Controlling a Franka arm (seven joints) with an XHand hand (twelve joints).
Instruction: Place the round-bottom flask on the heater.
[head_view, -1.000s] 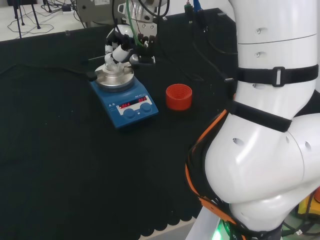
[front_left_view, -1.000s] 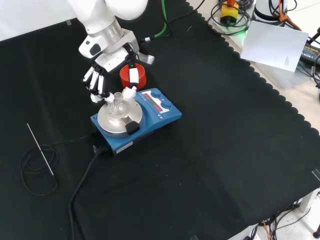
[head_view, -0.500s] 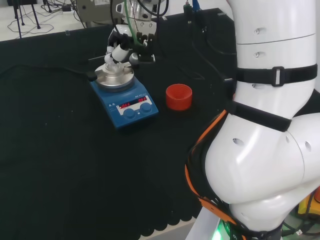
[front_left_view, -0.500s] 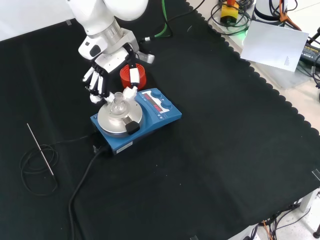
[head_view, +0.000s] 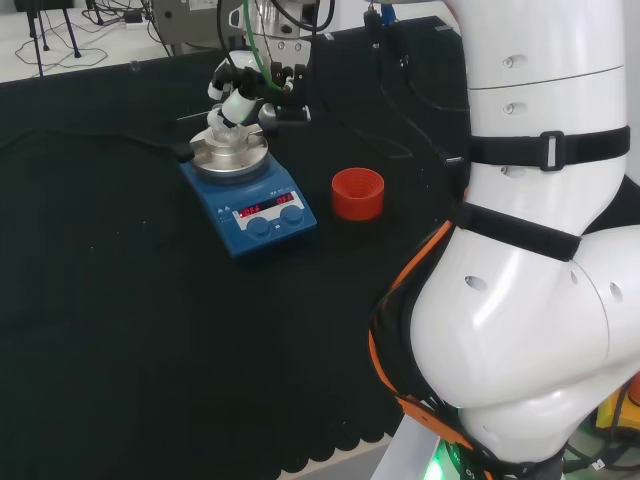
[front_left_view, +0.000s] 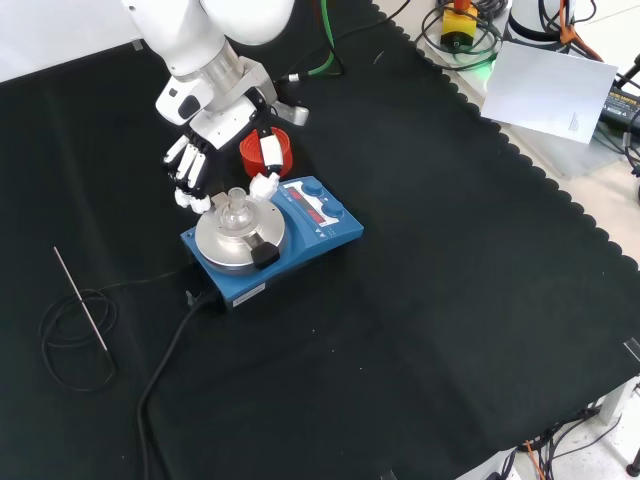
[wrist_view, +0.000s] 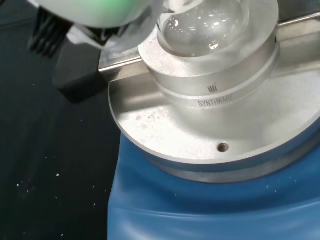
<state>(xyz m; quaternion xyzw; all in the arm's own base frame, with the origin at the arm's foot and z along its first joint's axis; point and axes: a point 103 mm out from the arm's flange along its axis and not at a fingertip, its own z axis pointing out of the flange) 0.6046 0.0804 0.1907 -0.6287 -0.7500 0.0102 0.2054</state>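
Observation:
A clear round-bottom flask (front_left_view: 236, 209) stands upright in the metal block on the blue heater (front_left_view: 300, 235). In the wrist view its glass bulb (wrist_view: 202, 25) sits in the block's cup (wrist_view: 215, 85) above the heater's blue body (wrist_view: 200, 210). The hand (front_left_view: 215, 140) hovers just above and behind the flask, open, with its fingers spread to both sides of the neck and apart from the glass. In the head view the hand (head_view: 240, 90) hangs over the flask (head_view: 224, 136) and the heater (head_view: 255, 205).
A red ribbed stand (head_view: 357, 193) sits on the cloth right of the heater in the head view; in the front view the stand (front_left_view: 275, 152) is partly behind the hand. A thin metal rod (front_left_view: 80, 300) and a coiled black cable (front_left_view: 75, 345) lie at front-view left.
The hand has risen a little and drawn back from the flask, its fingers spreading off the neck. The flask stays put on the heater.

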